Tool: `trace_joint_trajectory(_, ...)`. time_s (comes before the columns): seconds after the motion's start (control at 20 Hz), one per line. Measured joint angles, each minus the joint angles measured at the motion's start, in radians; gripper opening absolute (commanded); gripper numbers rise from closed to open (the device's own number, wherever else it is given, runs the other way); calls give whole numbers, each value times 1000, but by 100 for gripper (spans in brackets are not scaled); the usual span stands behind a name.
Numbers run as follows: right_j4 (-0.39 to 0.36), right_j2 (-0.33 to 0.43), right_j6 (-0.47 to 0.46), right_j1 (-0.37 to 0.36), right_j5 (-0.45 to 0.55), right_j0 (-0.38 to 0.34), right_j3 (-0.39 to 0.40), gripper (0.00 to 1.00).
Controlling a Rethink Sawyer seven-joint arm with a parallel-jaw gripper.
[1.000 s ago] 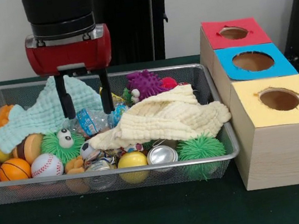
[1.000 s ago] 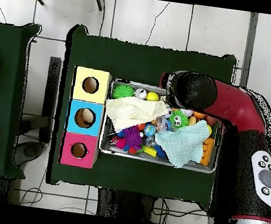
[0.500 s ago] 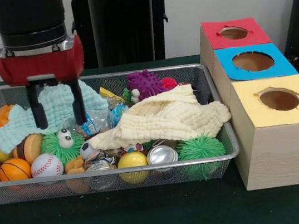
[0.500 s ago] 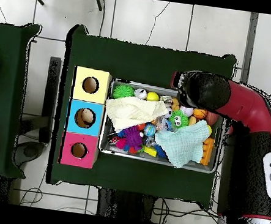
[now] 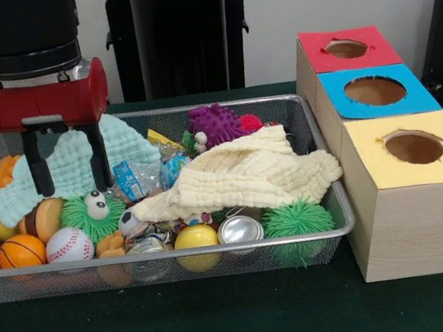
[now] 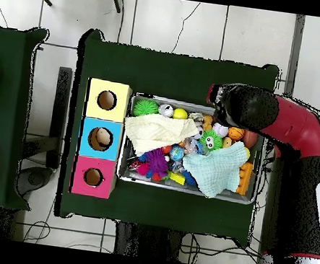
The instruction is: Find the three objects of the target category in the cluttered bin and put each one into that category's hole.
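The claw (image 5: 67, 166) hangs spread and empty in front of the mint cloth (image 5: 72, 167) at one end of the wire bin (image 5: 219, 258). The three box holes show nothing inside; judged unstarted. The baseball (image 5: 68, 245) remains binned.

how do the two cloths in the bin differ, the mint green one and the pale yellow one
The mint green cloth lies toward the left end of the wire bin in the front view, behind the open gripper; the pale yellow cloth sits right of centre with nothing above it. The yellow one reaches the bin's right rim and drapes over toys; the green one partly hides behind the fingers. Both are crumpled, textured fabric lying on the clutter.
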Motion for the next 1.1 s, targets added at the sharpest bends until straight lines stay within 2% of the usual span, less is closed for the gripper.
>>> trace_joint_trajectory(0.75,-38,17,0,1,0,2,0,100)
trace_joint_trajectory(1.1,-41,36,0,24,0,2,-4,100)
